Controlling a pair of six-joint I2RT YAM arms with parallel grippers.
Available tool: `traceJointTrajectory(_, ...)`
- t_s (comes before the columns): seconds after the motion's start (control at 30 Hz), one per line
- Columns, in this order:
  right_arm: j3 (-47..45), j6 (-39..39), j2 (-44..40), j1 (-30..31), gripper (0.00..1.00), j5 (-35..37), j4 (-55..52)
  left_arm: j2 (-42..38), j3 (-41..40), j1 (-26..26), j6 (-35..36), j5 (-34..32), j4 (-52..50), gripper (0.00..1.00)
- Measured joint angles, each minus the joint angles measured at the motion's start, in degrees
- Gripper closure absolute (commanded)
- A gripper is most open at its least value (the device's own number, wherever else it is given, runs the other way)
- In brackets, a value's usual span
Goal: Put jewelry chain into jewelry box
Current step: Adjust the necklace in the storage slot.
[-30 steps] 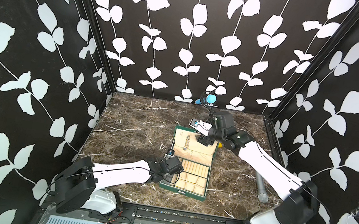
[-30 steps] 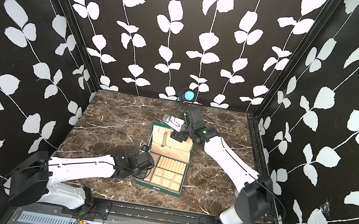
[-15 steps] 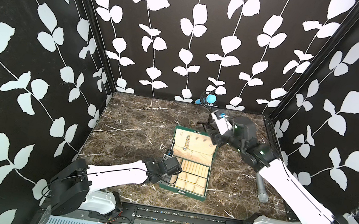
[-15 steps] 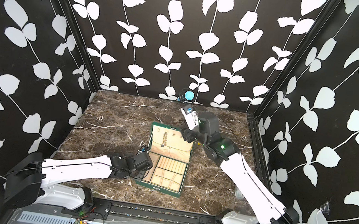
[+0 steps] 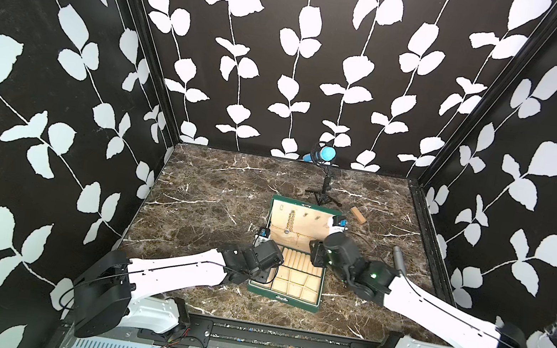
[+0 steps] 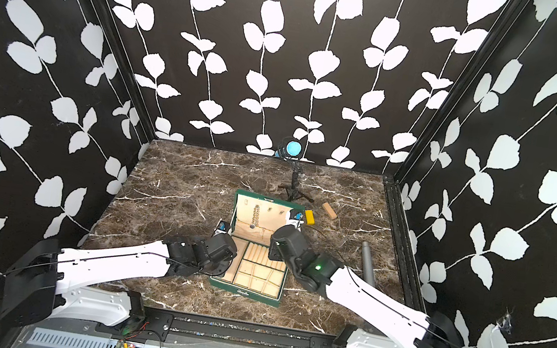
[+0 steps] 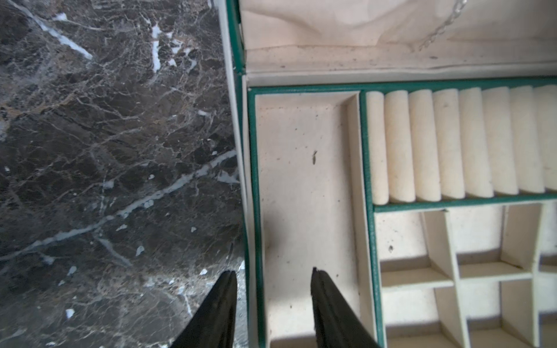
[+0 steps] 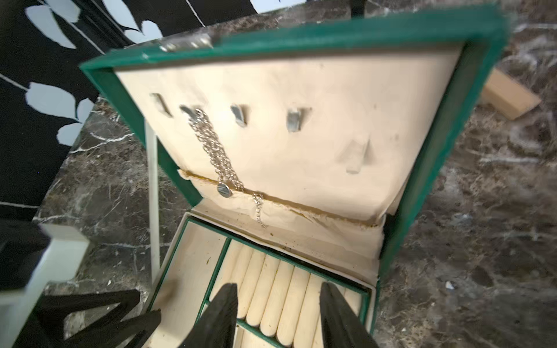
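The right tool (image 8: 277, 289) hangs over the ring rolls (image 8: 271, 304) with its jaws partly apart and nothing between them. The left tool (image 7: 272, 272) is also partly open and empty. One of its fingers is over the counter (image 5: 211, 191) and the other is inside the long side compartment (image 7: 301, 180), so it straddles the side wall of the jewelry box (image 5: 282, 298). I cannot tell whether either finger touches that wall.

Beyond the right tool's tips the lid stands open. The jewelry chain (image 8: 217, 153) hangs from one of the lid hooks (image 8: 188, 111), doubled over it, and its small round tag sits at the lip of the lid pocket. A thin tail of links drapes over that lip toward the base. In both top views the chain shows as a darker line on the cream lining (too fine there to make out the links).

The yellow block (image 6: 309, 215) and a wooden block (image 5: 357, 214) lie on the counter beyond the box, the yellow one right beside it.

By my reading the placing step is done, since the chain is inside the box and neither tool holds it. The next move calls for both arms to back away cleanly. The left tool should lift straight up off the wall so it does not drag the box. The right tool should retreat without brushing the lid or catching the loose tail.
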Motion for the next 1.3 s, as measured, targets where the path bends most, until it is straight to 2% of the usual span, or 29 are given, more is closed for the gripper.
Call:
traceJointTrajectory(0.23,-0.04,9.42,9.7,0.13,0.62,0.61,7.65,1.36,0.02,0.0,-0.26,0.0,1.6,0.57)
traceJointTrajectory(0.47,1.68,12.39,16.61,0.13,0.68,0.42,11.02,1.33,0.02,0.0,0.11,-0.02,1.64,0.58)
traceJointTrajectory(0.77,3.54,12.39,19.19,-0.61,0.7,-0.7,13.27,1.31,0.02,0.0,0.96,-0.02,1.68,0.58)
traceJointTrajectory(1.3,3.8,12.81,21.07,-2.36,0.91,-2.71,15.58,1.31,0.02,0.0,1.25,-0.04,1.7,0.59)
